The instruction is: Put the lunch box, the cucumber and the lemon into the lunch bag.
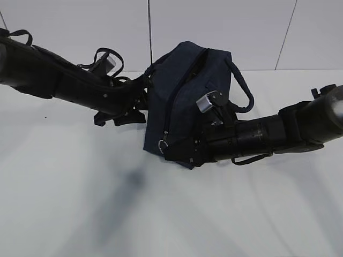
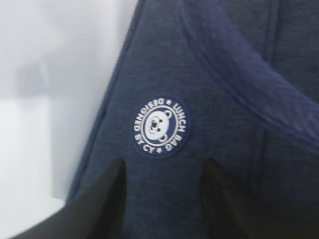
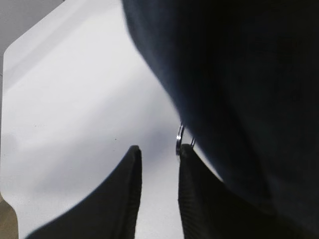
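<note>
Right jaws point(image 3: 158, 154) sit slightly apart beside the ring pull point(image 3: 179, 138), probably unpinched; left jaws point(image 2: 164, 172) spread against the lunch bag point(image 1: 187, 91). Zipping's next.

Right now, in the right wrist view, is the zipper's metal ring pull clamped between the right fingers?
No. The metal ring hangs just above the tip of one finger, and the gap between the fingers is empty.

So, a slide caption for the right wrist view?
Right pincer at the metal ring pull of the navy lunch bag.
</note>
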